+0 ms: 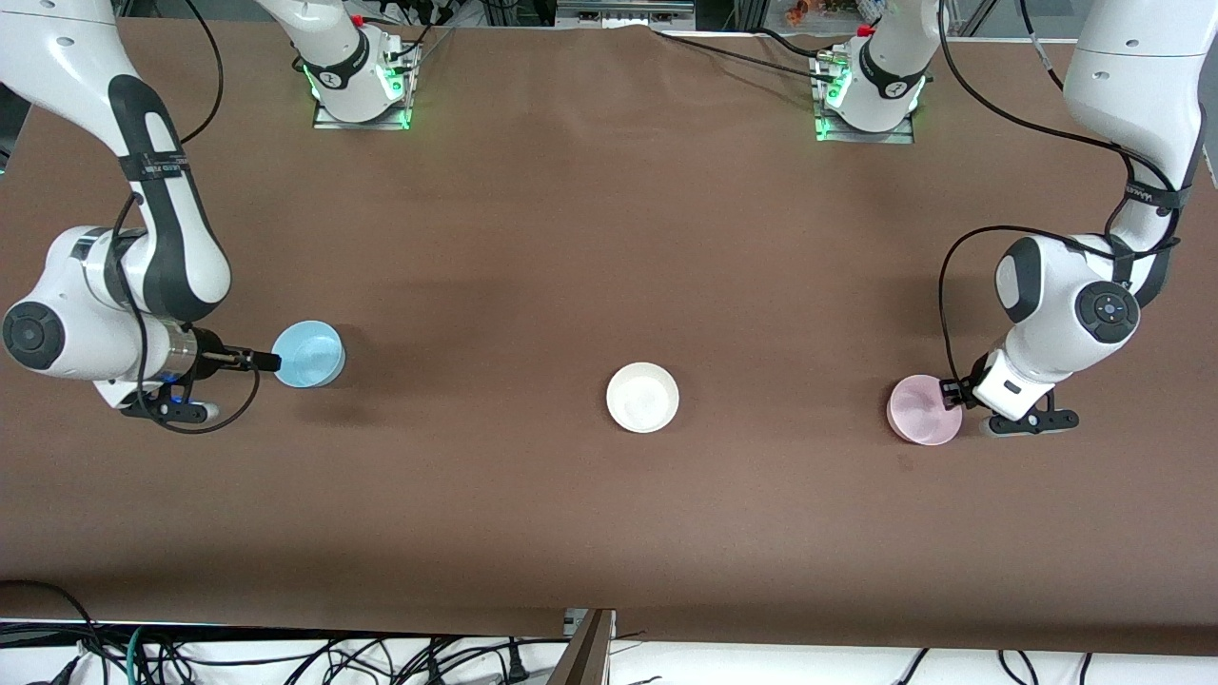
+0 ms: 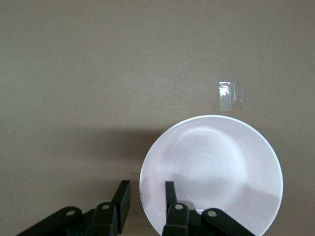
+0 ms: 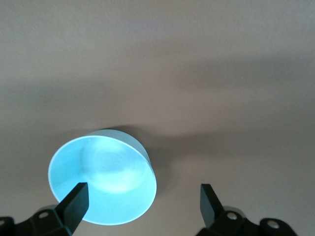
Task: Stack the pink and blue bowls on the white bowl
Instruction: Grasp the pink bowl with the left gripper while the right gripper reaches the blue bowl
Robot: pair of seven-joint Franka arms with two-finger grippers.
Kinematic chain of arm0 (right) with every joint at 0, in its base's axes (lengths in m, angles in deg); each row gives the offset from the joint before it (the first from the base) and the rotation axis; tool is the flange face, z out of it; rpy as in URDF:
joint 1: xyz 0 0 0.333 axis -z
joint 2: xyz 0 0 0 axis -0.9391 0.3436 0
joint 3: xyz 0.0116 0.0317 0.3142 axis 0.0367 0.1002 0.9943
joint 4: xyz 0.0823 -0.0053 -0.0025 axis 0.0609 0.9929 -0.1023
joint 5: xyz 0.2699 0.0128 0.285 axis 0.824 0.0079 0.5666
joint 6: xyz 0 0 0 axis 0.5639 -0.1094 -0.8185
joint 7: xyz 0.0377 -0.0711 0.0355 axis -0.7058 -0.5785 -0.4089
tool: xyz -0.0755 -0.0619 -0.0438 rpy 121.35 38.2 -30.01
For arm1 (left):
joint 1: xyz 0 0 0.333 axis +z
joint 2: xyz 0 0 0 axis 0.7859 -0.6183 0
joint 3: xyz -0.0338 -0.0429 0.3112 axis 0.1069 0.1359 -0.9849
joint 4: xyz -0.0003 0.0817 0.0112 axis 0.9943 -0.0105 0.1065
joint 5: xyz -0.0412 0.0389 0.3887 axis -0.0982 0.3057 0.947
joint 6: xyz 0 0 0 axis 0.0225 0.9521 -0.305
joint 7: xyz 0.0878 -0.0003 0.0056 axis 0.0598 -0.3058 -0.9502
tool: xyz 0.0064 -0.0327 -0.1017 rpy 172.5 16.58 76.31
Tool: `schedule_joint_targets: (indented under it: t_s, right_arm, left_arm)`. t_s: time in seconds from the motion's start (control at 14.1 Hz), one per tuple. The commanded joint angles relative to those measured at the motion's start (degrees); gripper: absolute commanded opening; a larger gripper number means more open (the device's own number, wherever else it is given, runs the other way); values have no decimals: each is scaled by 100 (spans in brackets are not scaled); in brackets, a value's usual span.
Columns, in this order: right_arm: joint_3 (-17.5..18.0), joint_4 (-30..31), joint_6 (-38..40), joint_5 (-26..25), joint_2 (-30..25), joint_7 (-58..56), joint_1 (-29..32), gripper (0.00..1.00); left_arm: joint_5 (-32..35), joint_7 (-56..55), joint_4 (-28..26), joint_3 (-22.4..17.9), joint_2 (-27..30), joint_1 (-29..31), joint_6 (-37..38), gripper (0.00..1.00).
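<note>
Pink bowl (image 2: 211,174), toward the left arm's end from the white bowl (image 1: 642,397), is sitting between the left gripper (image 2: 146,196)'s narrow fingers, risking slipping, while the right gripper (image 3: 142,199) is gaping wide beside the blue bowl (image 3: 102,182).

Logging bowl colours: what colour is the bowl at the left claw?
Pale pink bowl, clearest in the front view; the left claw straddles its rim.
</note>
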Motion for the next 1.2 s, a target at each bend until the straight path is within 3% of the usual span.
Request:
schedule_joint_targets:
  t_s: [0.0,0.21,0.42,0.71,1.13]
  right_arm:
    - [53,578,-380,104,-308,-33,109,100]
    - [35,992,-829,410,-396,-216,145,100]
    - [-88,1098,-1005,797,-387,-577,145,100]
    - [-263,1239,-1295,1289,-256,-1200,153,100]
    - [-299,1380,-1314,1668,-194,-1422,162,100]
  left_arm:
    - [97,71,-171,41,148,33,25,36]
    - [97,71,-206,32,104,33,-54,36]
    - [97,71,-198,32,104,33,-55,27]
    - [97,71,-207,32,104,24,-55,0]
    - [97,97,-207,76,147,6,-37,0]
